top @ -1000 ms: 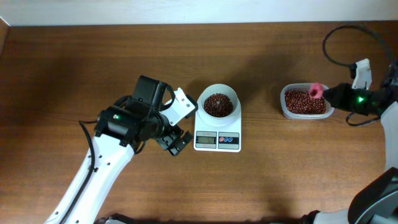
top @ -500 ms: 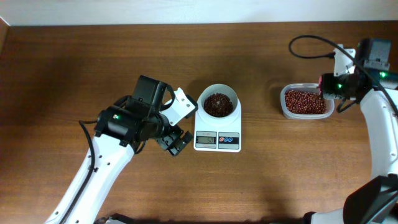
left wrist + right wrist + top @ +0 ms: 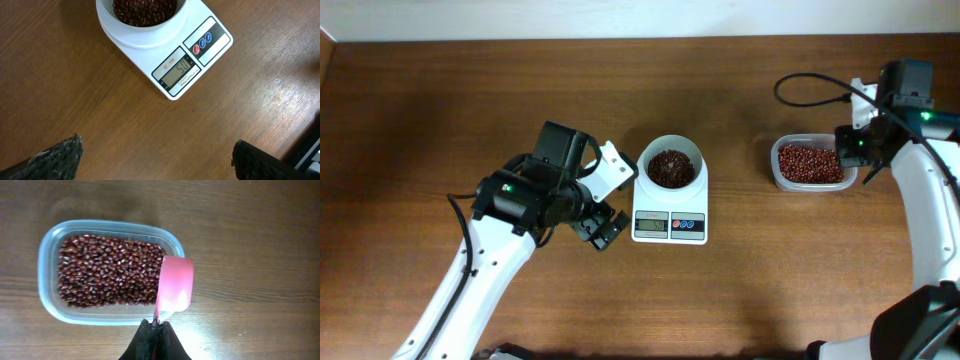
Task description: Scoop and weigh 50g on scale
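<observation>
The white scale (image 3: 669, 226) sits mid-table with a white bowl (image 3: 670, 167) of dark red-brown beans (image 3: 671, 168) on its platform. In the left wrist view the scale (image 3: 200, 55) lies ahead of me, and its display (image 3: 178, 74) appears to read 50. My left gripper (image 3: 617, 198) hangs open just left of the scale, with bare wood between its fingertips (image 3: 56, 159). My right gripper (image 3: 156, 326) is shut on the handle of a pink scoop (image 3: 175, 285). The scoop is tipped on its side over the right rim of the clear tub (image 3: 49, 255) of beans (image 3: 107, 275).
The clear tub (image 3: 775, 170) stands right of the scale, near the table's right side. A black cable (image 3: 810, 85) loops above the right arm. The table's back edge (image 3: 620, 40) meets a white wall.
My right arm has turned at the wrist, its gripper staying by the tub's right end. The scoop has gone from over the tub's beans to its right rim. The left arm is still.
</observation>
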You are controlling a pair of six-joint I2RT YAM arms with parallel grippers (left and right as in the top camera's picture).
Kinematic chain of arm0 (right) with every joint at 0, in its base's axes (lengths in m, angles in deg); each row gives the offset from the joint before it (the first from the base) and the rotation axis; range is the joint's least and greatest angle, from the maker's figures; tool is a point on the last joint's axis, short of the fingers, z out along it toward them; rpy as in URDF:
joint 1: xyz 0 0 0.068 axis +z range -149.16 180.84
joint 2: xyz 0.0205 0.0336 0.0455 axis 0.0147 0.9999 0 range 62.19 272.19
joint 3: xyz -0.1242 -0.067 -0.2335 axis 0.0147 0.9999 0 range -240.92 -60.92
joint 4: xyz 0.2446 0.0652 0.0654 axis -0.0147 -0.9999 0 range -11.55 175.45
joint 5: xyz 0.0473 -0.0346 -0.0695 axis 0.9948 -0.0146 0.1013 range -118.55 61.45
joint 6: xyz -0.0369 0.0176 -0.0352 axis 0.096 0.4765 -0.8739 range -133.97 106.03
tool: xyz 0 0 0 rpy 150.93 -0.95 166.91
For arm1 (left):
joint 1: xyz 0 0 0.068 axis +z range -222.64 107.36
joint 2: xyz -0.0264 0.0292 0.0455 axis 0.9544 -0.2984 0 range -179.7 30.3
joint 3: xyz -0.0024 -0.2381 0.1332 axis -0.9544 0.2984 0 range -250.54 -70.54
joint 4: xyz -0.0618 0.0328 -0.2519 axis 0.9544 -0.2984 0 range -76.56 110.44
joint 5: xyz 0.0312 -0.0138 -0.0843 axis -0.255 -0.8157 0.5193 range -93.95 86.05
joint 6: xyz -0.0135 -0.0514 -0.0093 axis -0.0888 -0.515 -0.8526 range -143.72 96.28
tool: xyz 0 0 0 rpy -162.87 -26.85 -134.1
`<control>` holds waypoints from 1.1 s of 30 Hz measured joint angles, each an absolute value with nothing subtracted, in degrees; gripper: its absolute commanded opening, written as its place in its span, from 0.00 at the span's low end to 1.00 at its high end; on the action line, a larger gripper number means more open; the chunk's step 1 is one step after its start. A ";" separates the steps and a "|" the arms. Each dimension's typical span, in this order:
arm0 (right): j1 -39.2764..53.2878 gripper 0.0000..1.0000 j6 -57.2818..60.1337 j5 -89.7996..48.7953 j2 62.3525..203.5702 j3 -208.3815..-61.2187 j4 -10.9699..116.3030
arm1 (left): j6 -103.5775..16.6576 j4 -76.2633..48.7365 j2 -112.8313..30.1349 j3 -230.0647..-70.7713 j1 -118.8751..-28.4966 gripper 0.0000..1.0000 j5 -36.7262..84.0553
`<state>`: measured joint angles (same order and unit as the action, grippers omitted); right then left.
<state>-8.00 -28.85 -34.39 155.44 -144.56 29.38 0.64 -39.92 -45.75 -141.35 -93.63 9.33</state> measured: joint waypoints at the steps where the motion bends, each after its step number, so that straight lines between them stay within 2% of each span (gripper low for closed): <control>1: -7.45 0.04 -28.82 -34.55 155.44 -145.02 29.29 | 0.64 -39.92 -45.75 -141.35 -93.63 0.99 9.33; 13: -5.81 0.04 -28.98 -34.61 155.03 -157.52 23.37 | 0.64 -39.92 -45.75 -141.35 -93.63 0.99 9.33; 20: -5.81 0.04 -27.51 -34.74 148.88 -167.62 18.23 | 0.64 -39.92 -45.75 -141.35 -93.65 0.99 9.33; 26: -5.81 0.04 -11.71 -35.88 140.88 -168.54 11.46 | 0.64 -39.92 -45.75 -141.35 -93.63 0.99 9.33; 33: -5.81 0.04 10.69 -41.04 138.59 -168.69 -9.55 | 0.64 -39.92 -45.75 -141.35 -93.63 0.99 9.30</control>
